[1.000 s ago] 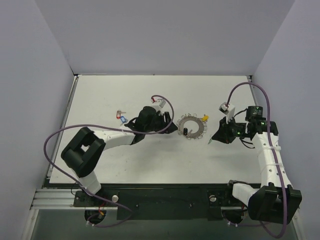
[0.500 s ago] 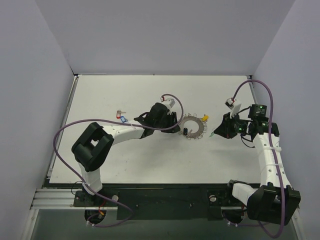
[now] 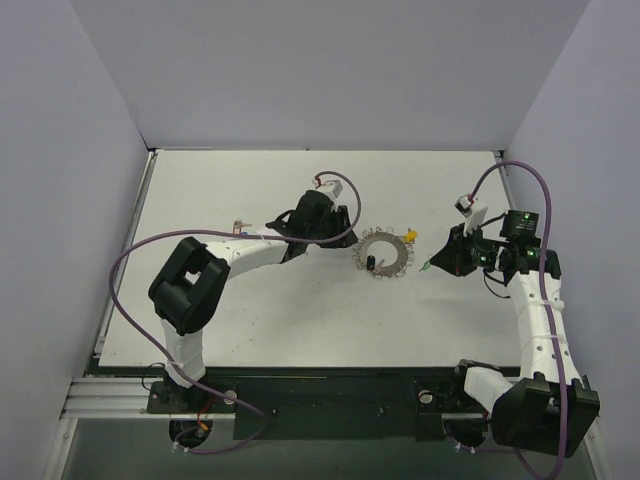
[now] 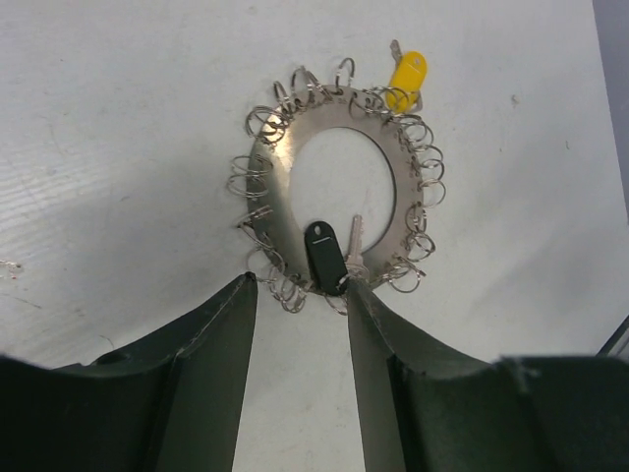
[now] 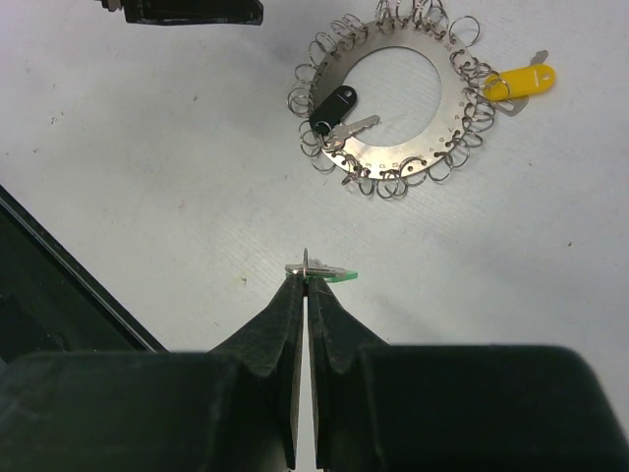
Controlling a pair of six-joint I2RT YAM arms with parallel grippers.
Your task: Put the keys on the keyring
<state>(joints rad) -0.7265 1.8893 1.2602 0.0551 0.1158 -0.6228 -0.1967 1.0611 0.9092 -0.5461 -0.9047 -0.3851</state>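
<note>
The keyring (image 3: 385,253) lies flat mid-table, a silvery ring fringed with small loops, with a yellow tag (image 3: 411,235). It also shows in the left wrist view (image 4: 270,162) and the right wrist view (image 5: 447,128). A black-headed key (image 4: 324,254) hangs on it and lies inside the ring. My left gripper (image 3: 340,238) is open and empty just left of the ring, its tips (image 4: 300,285) at the ring's near edge. My right gripper (image 3: 432,266) is right of the ring, shut (image 5: 307,280) on a green-headed key (image 5: 332,275) held above the table.
A small loose key (image 3: 239,227) lies at the left, beside my left forearm. The left arm's body (image 5: 182,10) shows at the top of the right wrist view. Side walls stand close at left and right.
My left gripper has moved slightly toward the far side of the table, still beside the keyring. My right gripper has shifted slightly right and up with the green key still in it.
</note>
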